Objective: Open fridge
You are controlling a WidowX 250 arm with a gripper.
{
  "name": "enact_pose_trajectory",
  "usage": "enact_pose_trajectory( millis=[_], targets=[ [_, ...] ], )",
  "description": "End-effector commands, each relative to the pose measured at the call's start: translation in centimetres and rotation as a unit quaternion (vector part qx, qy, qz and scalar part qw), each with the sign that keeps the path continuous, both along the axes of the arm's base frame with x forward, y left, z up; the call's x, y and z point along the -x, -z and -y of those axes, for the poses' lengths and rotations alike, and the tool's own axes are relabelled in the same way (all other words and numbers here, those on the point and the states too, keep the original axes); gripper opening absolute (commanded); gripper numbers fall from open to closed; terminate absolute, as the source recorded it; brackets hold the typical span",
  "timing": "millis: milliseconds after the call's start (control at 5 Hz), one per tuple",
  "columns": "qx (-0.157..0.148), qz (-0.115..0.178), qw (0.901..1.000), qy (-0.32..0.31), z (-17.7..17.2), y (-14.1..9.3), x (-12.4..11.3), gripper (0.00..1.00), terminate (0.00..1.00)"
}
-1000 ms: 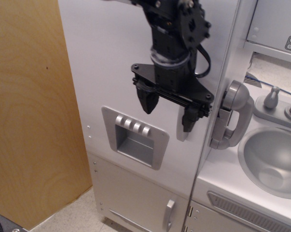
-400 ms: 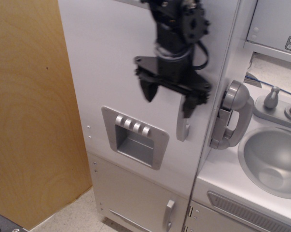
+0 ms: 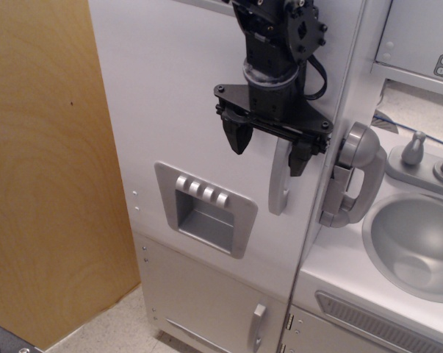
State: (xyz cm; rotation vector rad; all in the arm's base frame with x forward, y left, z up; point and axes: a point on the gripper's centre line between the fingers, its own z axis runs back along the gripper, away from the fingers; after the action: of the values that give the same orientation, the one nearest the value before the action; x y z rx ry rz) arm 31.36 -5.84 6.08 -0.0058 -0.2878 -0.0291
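The tall white fridge [image 3: 170, 95] stands with its large door closed. A grey recessed dispenser panel [image 3: 205, 208] with several buttons sits at mid door. The vertical silver bar handle [image 3: 279, 185] runs along the door's right edge. My black gripper [image 3: 268, 149] hangs in front of the door, open, with its left finger [image 3: 238, 136] left of the handle and its right finger [image 3: 299, 156] right of it. The fingers straddle the upper part of the handle with gaps on both sides. The handle's top is hidden behind the gripper.
A shorter white door with a small handle [image 3: 257, 326] sits below. A grey toy phone handset [image 3: 355, 176] hangs right of the fridge. A grey sink [image 3: 416, 243] with taps lies at the right. A wooden panel [image 3: 45, 169] stands at the left.
My gripper has shifted slightly right. The fridge door has not moved.
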Motion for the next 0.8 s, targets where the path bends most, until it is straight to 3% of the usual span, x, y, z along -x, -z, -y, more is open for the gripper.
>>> enact_pose_trajectory(
  millis=[0,400,600],
  targets=[
    [0.004,0.04,0.9992,0.003,-0.3,-1.7,-1.4,0.0,0.0],
    [0.008,0.044,0.999,0.004,-0.2,-2.1,-0.5,0.0,0.0],
    [0.006,0.042,0.9989,0.017,-0.1,-2.2,1.2,0.0,0.0]
  ],
)
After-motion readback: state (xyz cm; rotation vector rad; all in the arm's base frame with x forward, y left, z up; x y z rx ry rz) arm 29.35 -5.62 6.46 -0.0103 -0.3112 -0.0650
